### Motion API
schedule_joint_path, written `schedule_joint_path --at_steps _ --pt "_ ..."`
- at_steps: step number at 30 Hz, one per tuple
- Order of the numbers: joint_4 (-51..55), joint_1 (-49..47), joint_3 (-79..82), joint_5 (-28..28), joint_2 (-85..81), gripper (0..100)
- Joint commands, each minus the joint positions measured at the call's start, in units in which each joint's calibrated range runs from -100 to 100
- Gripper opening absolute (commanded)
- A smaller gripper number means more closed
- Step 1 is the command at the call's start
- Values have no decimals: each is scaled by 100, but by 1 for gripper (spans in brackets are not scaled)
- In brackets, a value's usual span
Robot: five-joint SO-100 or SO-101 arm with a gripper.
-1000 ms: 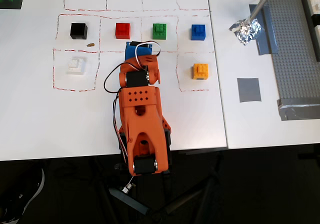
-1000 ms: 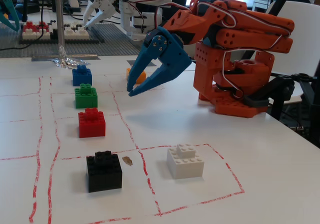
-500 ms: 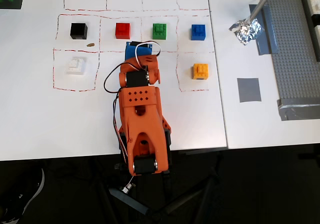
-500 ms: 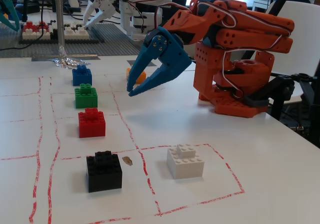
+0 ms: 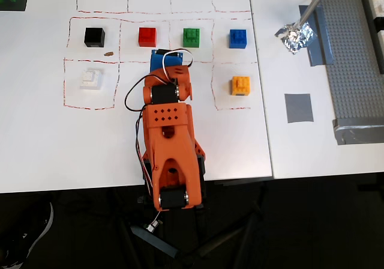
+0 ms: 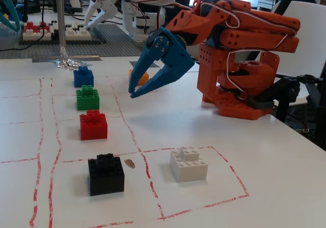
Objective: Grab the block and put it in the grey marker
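On the white table (image 5: 48,149), red lines drawn by hand make a grid of squares. Above this grid hangs the blue two-finger gripper (image 6: 133,92) of the orange arm (image 5: 168,143); its jaws are a little apart, nothing is between them, and the tips point down toward the table without touching it. The small bright blue toy brick (image 5: 238,38) stands in the far row, and in the overhead view it is the rightmost of four bricks: black brick (image 5: 94,37), red brick (image 5: 147,36), green brick (image 5: 191,36), then the blue one. In the fixed view the blue brick (image 6: 83,77) is the farthest of this row, well apart from the gripper. An orange-yellow brick (image 5: 240,85) sits in the square nearer to the arm, and a white brick (image 5: 91,78) is at the left side. The flat dark grey square of tape (image 5: 298,107) lies to the right, outside the grid, with nothing on it. Beyond it is crumpled silver foil (image 5: 295,36).
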Motion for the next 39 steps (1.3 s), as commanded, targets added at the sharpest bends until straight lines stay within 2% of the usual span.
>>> schedule_joint_path --at_steps 1,10,23,31,39 --pt "-257 170 -799 88 553 0" --pt "-208 434 -3147 -264 2845 0" --pt "1253 1325 -7046 -1411 5982 0" --pt "1686 2287 -8161 -1841 7197 3" --pt "1980 2966 -8759 -2037 8085 7"
